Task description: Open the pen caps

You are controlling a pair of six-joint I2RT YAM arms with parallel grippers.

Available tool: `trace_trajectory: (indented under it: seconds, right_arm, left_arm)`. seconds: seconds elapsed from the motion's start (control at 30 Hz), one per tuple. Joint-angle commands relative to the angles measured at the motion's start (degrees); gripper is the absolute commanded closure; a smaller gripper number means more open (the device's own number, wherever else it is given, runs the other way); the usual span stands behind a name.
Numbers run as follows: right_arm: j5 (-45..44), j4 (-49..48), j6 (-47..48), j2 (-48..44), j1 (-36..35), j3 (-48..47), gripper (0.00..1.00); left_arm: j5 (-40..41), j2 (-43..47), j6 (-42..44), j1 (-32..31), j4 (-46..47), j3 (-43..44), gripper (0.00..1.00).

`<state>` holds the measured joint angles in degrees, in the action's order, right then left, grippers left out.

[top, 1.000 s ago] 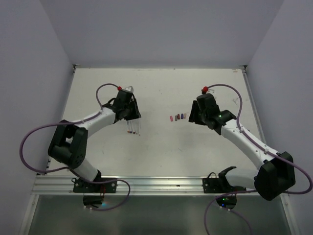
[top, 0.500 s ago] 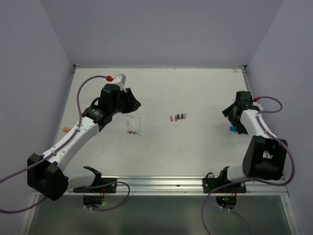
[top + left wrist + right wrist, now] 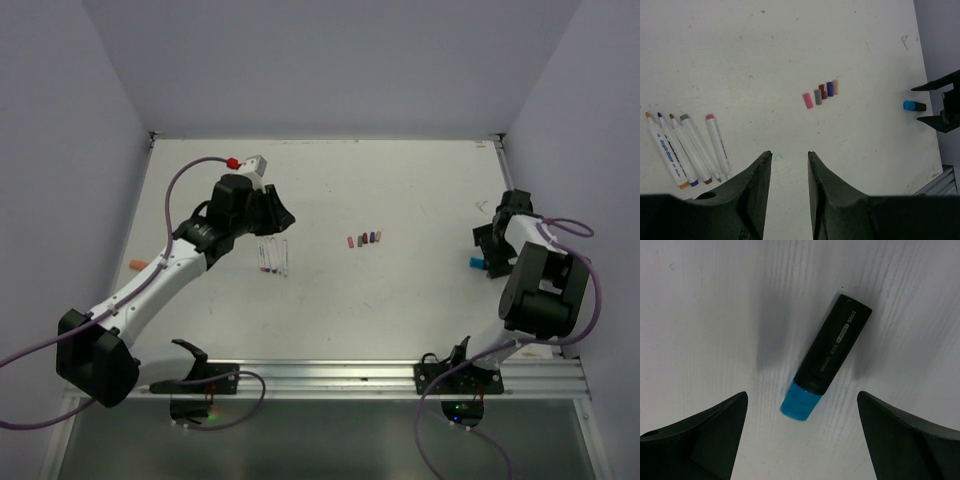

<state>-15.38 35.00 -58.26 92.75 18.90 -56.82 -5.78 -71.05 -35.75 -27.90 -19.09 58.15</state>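
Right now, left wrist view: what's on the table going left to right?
five white pens → pink cap → grey cap → dark red cap → purple cap → peach cap → blue-capped black marker

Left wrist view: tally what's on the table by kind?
white pens, uncapped: 5
loose small caps: 5
black marker, blue cap on: 1
Total: 11

matt black plastic marker with smooth blue cap on streaky matt table.
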Motion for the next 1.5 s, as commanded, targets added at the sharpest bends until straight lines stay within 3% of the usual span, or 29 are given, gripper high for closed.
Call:
trace_trajectory:
  seconds: [0.0, 0.33, 0.57, 1.0, 1.13, 1.2, 1.27, 1.33, 1.47]
  right_arm:
    - [-0.44, -3.01, -3.79, 0.59, 1.32, -0.84, 0.06]
    - [1.31, -4.94, -5.63, 4.72, 4.66, -0.49, 0.07]
    - [-2.11, -4.51, -8.27, 5.16, 5.63, 1.18, 0.09]
    - [-4.57, 5.07, -6.34, 13.07, 5.71, -4.97, 0.17]
    - [-5.98, 6.83, -6.34, 14.65, 5.63, -5.41, 0.35]
    - [-6.07, 6.83, -6.17, 14.48, 5.63, -5.15, 0.39]
    - [-6.16, 6.75, -5.55, 14.3, 5.63, -5.15, 0.66]
    - [-5.28, 5.69, -4.5, 14.04, 5.71, -4.88, 1.0]
    - [-2.82, 1.31, -0.55, 11.06, 5.71, -1.82, 1.0]
  left_arm:
    - [-0.9, -0.32, 0.59, -0.49, 0.19, -1.54, 0.62]
    - [-0.55, -1.55, 1.56, -0.75, 0.2, -2.08, 0.62]
    - [-0.81, -2.08, 2.0, -0.66, -0.07, -1.29, 0.62]
    - [-2.3, -1.02, 0.59, -0.75, 1.25, -2.25, 0.62]
    - [-2.3, -0.59, 0.42, -0.66, 1.34, -2.51, 0.62]
    - [-2.39, -0.41, 0.41, -0.75, 1.34, -2.52, 0.62]
    - [-2.39, -0.15, 0.33, -0.75, 1.16, -2.52, 0.62]
    - [-2.13, 0.38, 0.41, -0.75, 1.07, -2.95, 0.62]
    - [-1.86, 1.52, 0.41, -0.66, 1.07, -4.09, 0.62]
